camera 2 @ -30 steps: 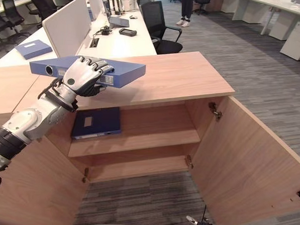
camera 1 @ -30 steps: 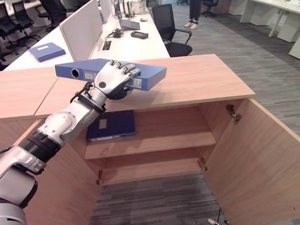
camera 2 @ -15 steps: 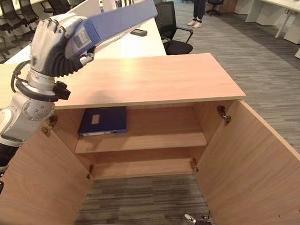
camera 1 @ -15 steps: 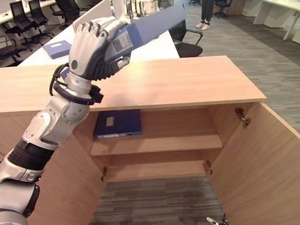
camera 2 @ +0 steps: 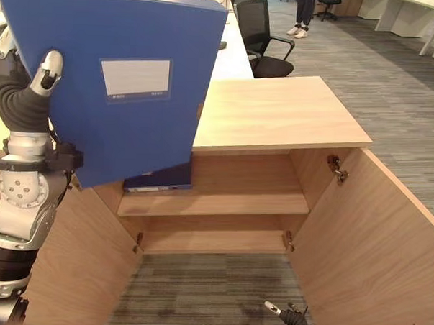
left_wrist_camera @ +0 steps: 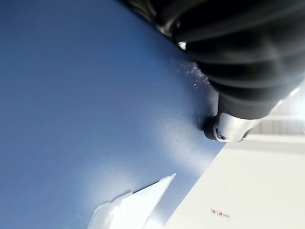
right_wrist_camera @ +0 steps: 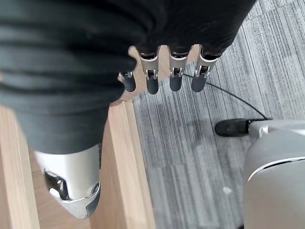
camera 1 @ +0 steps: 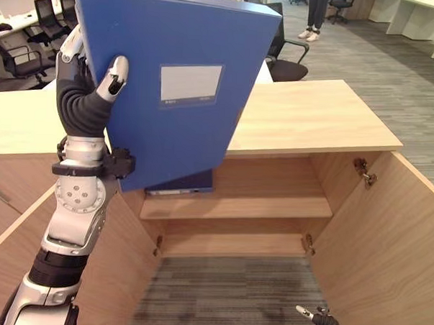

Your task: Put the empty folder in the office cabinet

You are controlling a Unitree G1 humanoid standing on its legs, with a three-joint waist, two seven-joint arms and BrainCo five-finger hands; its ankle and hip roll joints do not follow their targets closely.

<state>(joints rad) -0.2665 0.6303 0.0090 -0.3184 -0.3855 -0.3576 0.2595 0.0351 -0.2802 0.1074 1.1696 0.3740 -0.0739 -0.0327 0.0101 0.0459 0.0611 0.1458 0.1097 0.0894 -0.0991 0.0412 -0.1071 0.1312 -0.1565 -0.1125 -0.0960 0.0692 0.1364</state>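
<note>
Bright, even office light falls from overhead, leaving the cabinet's (camera 1: 304,137) shelves in soft shadow, while the blue folder (left_wrist_camera: 86,114) shows a pale sheen and blurs up close.

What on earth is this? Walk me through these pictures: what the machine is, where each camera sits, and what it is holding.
This is a humanoid robot at an open wooden office cabinet. Two pictures come from cameras in its head, looking down; the other two come from cameras on its wrists.

The head views show its left hand, thumb on the front cover, gripping a big blue folder raised upright in front of the cabinet. The left wrist view shows that same folder from very close.

Inside the cabinet, a second blue folder lies flat on the upper shelf, partly hidden behind the raised one. The cabinet door stands open on the right.

The right wrist view shows the right hand hanging over grey carpet beside the door, fingers straight, holding nothing.
</note>
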